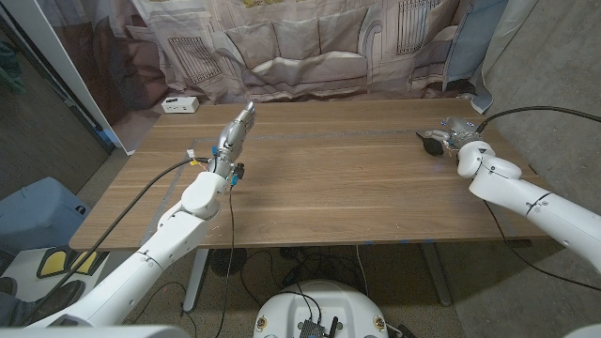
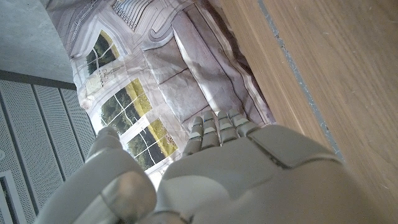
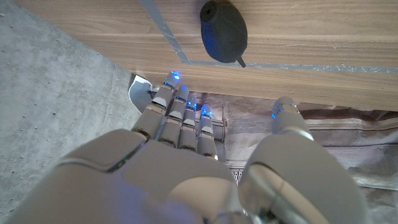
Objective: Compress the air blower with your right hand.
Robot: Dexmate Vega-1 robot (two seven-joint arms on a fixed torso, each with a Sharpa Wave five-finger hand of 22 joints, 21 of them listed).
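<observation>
The air blower (image 1: 433,145) is a small black rubber bulb lying on the wooden table (image 1: 357,188) near its far right corner. In the right wrist view the air blower (image 3: 224,28) shows its short nozzle, and it lies beyond my fingertips (image 3: 180,93) with a gap between. My right hand (image 1: 458,136) stands just beside the bulb, toward the table's right edge, fingers stretched out and apart, holding nothing. My left hand (image 1: 234,134) hovers over the table's left part, fingers straight and empty; the left hand (image 2: 249,168) also fills the lower part of the left wrist view.
A white box (image 1: 179,104) sits at the table's far left corner. A grey tape line (image 1: 329,135) runs across the tabletop. A printed curtain (image 1: 310,47) hangs behind the table. The table's right edge (image 1: 512,155) is close to my right hand.
</observation>
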